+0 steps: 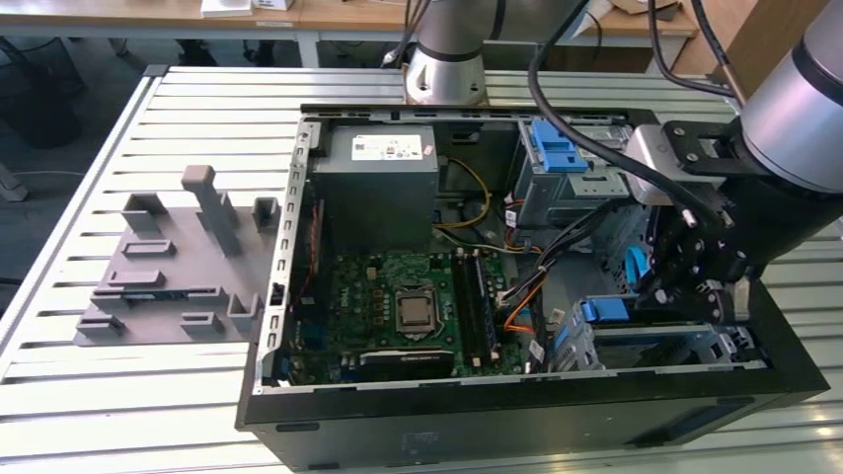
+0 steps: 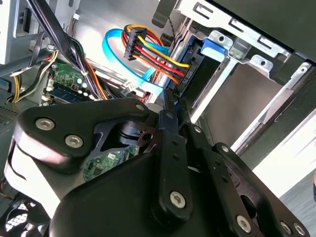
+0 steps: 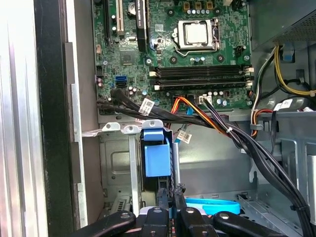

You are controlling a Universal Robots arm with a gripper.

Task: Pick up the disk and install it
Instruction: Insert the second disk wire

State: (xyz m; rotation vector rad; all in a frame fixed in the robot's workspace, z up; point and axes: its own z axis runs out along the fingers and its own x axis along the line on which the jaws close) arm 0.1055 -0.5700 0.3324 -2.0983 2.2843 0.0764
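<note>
Install step in hand. Tool (image 3: 170, 210), fingers pressed together, sits directly over the disk (image 3: 157, 159), which stands edge-up in the drive cage (image 3: 116, 168). Next, judged: seating needs straight downward pressure.

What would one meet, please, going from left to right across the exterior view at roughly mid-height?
Grey moulded fixture tray → slatted metal table beneath it → open computer case wall → green motherboard → orange and black cables → blue drive carrier → end effector, low inside the case by the drive cage.
</note>
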